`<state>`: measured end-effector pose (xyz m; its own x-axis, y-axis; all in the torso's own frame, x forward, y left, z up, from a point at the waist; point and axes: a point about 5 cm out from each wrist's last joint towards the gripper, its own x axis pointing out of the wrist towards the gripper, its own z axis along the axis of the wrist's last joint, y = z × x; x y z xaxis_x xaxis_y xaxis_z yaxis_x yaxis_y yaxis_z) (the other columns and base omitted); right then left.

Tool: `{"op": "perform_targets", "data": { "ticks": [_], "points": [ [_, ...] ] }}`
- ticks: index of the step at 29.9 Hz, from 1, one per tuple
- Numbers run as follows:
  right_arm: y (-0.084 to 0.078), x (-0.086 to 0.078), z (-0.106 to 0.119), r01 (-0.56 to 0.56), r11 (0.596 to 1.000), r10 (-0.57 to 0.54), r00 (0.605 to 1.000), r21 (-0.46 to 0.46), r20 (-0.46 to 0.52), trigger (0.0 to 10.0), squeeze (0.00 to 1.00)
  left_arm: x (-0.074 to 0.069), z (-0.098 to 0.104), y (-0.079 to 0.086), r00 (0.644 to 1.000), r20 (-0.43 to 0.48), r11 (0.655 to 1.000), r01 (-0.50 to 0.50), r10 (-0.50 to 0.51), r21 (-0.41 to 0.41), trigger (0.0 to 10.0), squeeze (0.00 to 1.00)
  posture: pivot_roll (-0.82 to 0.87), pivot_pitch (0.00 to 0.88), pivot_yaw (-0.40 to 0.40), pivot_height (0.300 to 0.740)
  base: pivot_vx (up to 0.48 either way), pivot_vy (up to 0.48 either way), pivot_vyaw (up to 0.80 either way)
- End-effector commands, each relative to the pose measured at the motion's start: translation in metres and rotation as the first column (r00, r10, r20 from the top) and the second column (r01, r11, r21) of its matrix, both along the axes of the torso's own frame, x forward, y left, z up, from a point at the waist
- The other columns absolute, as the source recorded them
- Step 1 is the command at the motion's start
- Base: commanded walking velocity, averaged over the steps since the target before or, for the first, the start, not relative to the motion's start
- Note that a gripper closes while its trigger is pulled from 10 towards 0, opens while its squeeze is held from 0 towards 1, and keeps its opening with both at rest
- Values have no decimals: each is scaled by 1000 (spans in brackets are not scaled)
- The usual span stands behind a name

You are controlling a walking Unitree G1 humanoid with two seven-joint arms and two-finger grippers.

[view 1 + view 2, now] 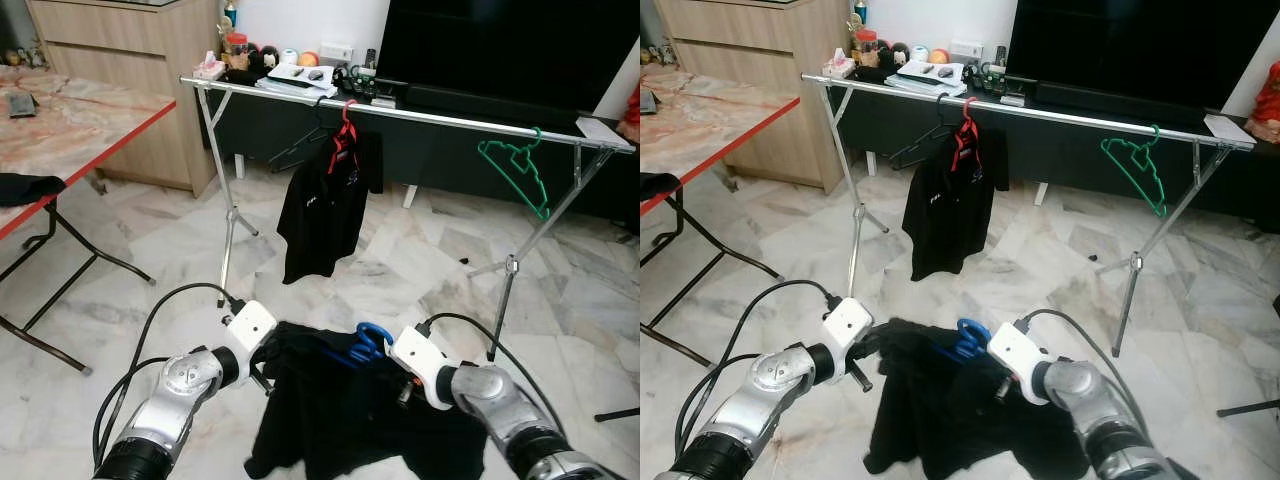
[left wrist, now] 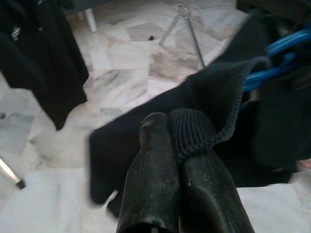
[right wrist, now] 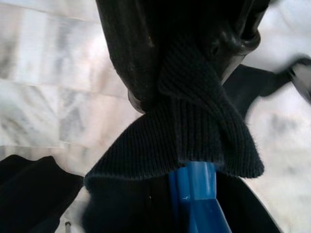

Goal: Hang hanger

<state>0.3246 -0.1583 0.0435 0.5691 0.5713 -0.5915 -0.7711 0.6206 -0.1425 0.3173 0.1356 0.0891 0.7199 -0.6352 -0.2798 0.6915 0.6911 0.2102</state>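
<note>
Here both tools pinch the black shirt (image 1: 370,410) on its blue hanger (image 1: 368,342), apparently below the rail (image 1: 400,112).

Even, bright indoor light fills the head views, with soft sheen on the marble floor (image 1: 400,260) toward 12 o'clock. Both wrist views are blurred only in parts, the ribbed cloth clear close-up.

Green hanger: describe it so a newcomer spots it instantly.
Find the silver clothes rail spanning the room before the dark TV cabinet. Near its right end hangs the green hanger, tilted and bare; the red hanger mid-rail carries a black shirt.
</note>
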Motion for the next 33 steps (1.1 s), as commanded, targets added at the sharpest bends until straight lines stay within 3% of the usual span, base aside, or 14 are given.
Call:
{"op": "perform_targets", "data": {
  "ticks": [1,5,7,11,14,19,20,22,23,24,25,27,28,33],
  "points": [
    [-1,-1,-1,-8,1000,8,999,2,-35,0,0,-3,6,-9,999,-4,999,37,-37,-38,0,0,88,43,-86,740,0,0,0],
    [0,-7,-9,-29,999,28,997,-22,-76,0,0,-7,12,-16,998,-12,995,67,-68,-74,0,0,92,39,-87,740,0,0,0],
    [1,-8,-12,26,1000,-26,997,1,-68,0,0,-12,15,-22,992,-24,990,118,-121,-79,0,0,94,40,-88,740,0,0,0],
    [3,-2,-9,158,983,-155,987,95,-43,0,0,-21,14,-27,979,-68,980,186,-191,-77,0,0,94,40,-88,740,0,0,0],
    [6,5,-3,270,943,-266,963,196,-47,0,0,-35,12,-35,949,-123,956,281,-290,-85,0,0,93,47,-85,740,0,0,0],
    [11,9,0,288,931,-283,958,226,-55,0,0,-43,12,-42,932,-147,943,324,-333,-79,0,0,101,51,-89,740,0,0,0],
    [14,9,1,283,930,-277,959,236,-58,0,0,-43,12,-43,932,-151,943,322,-331,-77,4314,0,101,51,-89,740,0,0,0],
    [17,9,1,272,932,-265,962,241,-61,0,0,-42,13,-44,935,-153,947,312,-321,-78,4980,0,98,51,-90,740,0,0,0],
    [18,9,1,263,934,-255,965,244,-62,0,0,-42,14,-43,935,-154,948,310,-319,-79,7647,0,99,52,-90,740,0,0,0],
    [19,9,1,255,935,-247,967,246,-62,0,0,-42,16,-42,936,-150,948,309,-318,-79,8275,0,99,52,-90,740,0,0,0],
    [19,9,2,255,934,-248,967,250,-62,0,0,-42,18,-41,939,-145,950,303,-312,-81,10000,0,99,52,-90,740,0,0,0],
    [19,9,2,260,932,-253,966,252,-62,0,0,-41,19,-39,942,-138,951,298,-307,-83,10000,0,100,53,-90,740,0,0,0],
    [18,9,2,262,932,-255,965,251,-62,0,0,-41,19,-38,942,-139,951,296,-305,-83,10000,1000,100,53,-90,740,0,0,0],
    [18,10,3,261,932,-256,965,250,-52,0,0,-42,20,-37,940,-152,951,296,-306,-87,10000,1000,98,55,-91,740,0,0,0]
  ]
}}
